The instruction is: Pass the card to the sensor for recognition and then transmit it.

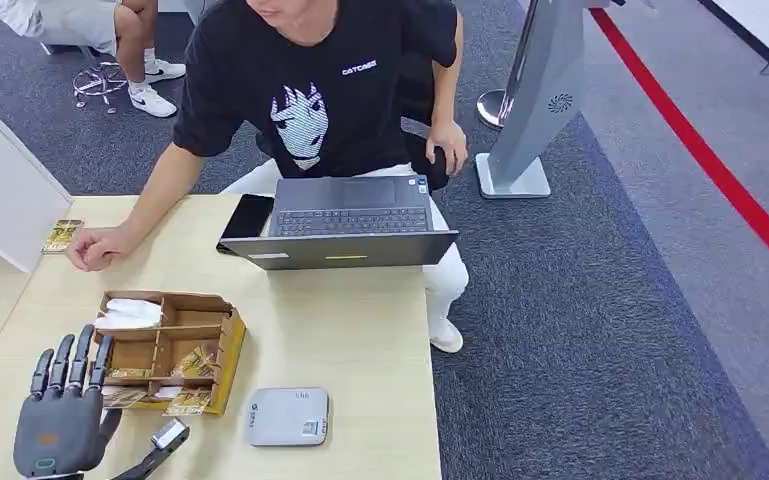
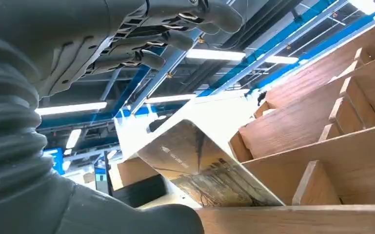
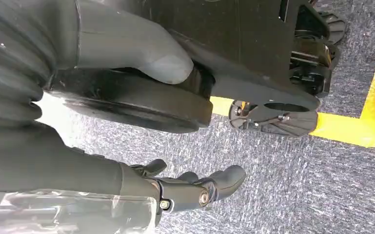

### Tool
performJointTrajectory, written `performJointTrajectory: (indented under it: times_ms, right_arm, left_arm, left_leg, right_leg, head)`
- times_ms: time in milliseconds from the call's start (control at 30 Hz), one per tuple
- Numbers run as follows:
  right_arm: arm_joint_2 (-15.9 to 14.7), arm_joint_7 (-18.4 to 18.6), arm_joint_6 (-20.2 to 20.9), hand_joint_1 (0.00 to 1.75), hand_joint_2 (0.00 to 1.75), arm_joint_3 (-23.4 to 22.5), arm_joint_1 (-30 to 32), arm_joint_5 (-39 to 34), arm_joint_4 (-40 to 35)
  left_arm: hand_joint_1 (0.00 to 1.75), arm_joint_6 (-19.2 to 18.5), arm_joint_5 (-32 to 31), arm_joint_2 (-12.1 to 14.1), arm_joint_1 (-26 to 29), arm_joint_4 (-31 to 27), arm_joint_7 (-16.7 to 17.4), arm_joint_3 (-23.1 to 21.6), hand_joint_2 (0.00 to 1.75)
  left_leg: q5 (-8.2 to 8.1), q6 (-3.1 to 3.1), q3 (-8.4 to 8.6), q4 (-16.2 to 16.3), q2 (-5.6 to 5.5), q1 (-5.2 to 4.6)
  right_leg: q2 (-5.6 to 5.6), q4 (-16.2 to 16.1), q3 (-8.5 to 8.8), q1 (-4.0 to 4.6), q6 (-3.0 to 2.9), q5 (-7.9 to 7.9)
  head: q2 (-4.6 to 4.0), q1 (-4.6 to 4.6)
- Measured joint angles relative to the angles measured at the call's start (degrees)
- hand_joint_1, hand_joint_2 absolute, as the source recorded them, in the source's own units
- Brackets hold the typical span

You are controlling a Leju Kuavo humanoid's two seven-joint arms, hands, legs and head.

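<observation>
A wooden divided box (image 1: 222, 352) sits on the table at the front left, with gold-printed cards (image 1: 196, 362) in its compartments. My left hand (image 1: 60, 412) hovers just left of the box, fingers spread and holding nothing. In the left wrist view one card (image 2: 202, 168) leans against a wooden divider (image 2: 322, 161), between my fingers (image 2: 175, 29) and thumb (image 2: 136, 217), untouched. The grey-white sensor pad (image 1: 288, 416) lies flat to the right of the box. My right hand (image 3: 195, 191) hangs over grey carpet with nothing in it.
A person in a black shirt sits across the table, one hand (image 1: 95, 247) resting beside another gold card (image 1: 62, 235). A laptop (image 1: 345, 222) and black phone (image 1: 248, 217) lie at the far edge. A white cabinet (image 1: 0, 190) stands at the left.
</observation>
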Motion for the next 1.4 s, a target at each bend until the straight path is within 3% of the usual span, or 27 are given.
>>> performJointTrajectory:
  times_ms: [133, 167, 200, 500, 667, 1067, 1167, 1400]
  right_arm:
    - [0.00, 0.00, 0.00, 0.00, 1.75, 0.00, 0.00, 0.00, 0.00]
    - [0.00, 0.00, 0.00, 0.00, 1.75, 0.00, 0.00, 0.00, 0.00]
    - [0.00, 0.00, 0.00, 0.00, 1.75, 0.00, 0.00, 0.00, 0.00]
    - [0.00, 0.00, 0.00, 0.00, 1.75, 0.00, 0.01, -0.07, 0.00]
    - [0.00, 0.00, 0.09, 0.00, 1.75, 0.00, 0.00, -0.24, 0.00]
    - [-0.02, -0.63, 0.65, 0.00, 1.75, 0.00, 0.06, -0.22, 0.00]
    - [-0.02, -0.76, 0.74, 0.00, 1.75, 0.00, 0.08, -0.04, 0.04]
    - [-0.02, -0.81, 0.87, 0.00, 1.75, 0.00, 0.09, -0.04, 0.11]
  left_arm:
    - [0.00, -0.02, 0.00, 0.09, -0.01, -0.02, 0.02, -0.04, 1.75]
    - [0.23, -0.02, 0.00, 0.09, -0.01, -0.04, 0.02, -0.05, 1.75]
    - [1.75, -0.09, 0.00, 0.09, -0.01, -0.04, 0.02, -0.07, 1.75]
    - [1.75, -0.59, 0.00, 0.07, -0.01, -0.13, -0.02, -0.07, 1.75]
    - [1.75, -3.52, 0.00, -1.94, 0.55, -0.46, -6.47, 0.66, 1.75]
    - [1.75, -3.17, 0.00, -3.63, 2.41, -1.35, -8.61, 2.93, 1.75]
    - [1.75, -2.56, 0.02, -3.74, 3.43, -3.42, -8.53, 3.65, 1.75]
    - [1.75, -6.70, 0.00, -2.19, 2.94, -15.53, -9.11, 6.40, 1.75]
  left_leg:
    - [0.00, 0.00, 0.00, 0.00, 0.00, 0.00]
    - [0.00, 0.00, 0.00, 0.00, 0.00, 0.00]
    - [0.00, 0.00, 0.00, 0.00, 0.00, 0.00]
    - [0.00, 0.00, 0.00, 0.00, 0.00, 0.00]
    - [0.00, 0.00, -0.01, 0.00, -0.01, 0.00]
    - [0.00, 0.00, -0.01, 0.00, 0.01, 0.00]
    - [0.00, 0.00, -0.02, 0.00, 0.00, 0.00]
    - [0.01, 0.00, 0.00, 0.00, -0.03, 0.01]
  right_leg:
    - [0.00, 0.00, 0.00, 0.00, 0.00, 0.00]
    - [0.00, 0.00, 0.00, 0.00, 0.00, 0.00]
    - [0.00, 0.00, 0.00, 0.00, 0.00, 0.00]
    - [0.00, 0.00, 0.00, 0.00, 0.00, 0.00]
    - [-0.01, 0.00, 0.09, 0.00, 0.00, 0.00]
    - [0.01, 0.00, 0.09, 0.00, 0.00, 0.00]
    - [0.00, 0.00, -0.02, 0.00, 0.00, 0.00]
    - [-0.02, 0.00, 0.02, 0.01, -0.01, 0.01]
  head:
    - [0.02, 0.00]
    - [0.02, 0.00]
    - [0.02, 0.00]
    - [0.02, 0.00]
    - [0.00, -0.02]
    - [0.02, -0.02]
    - [0.02, -0.02]
    - [0.02, -0.02]
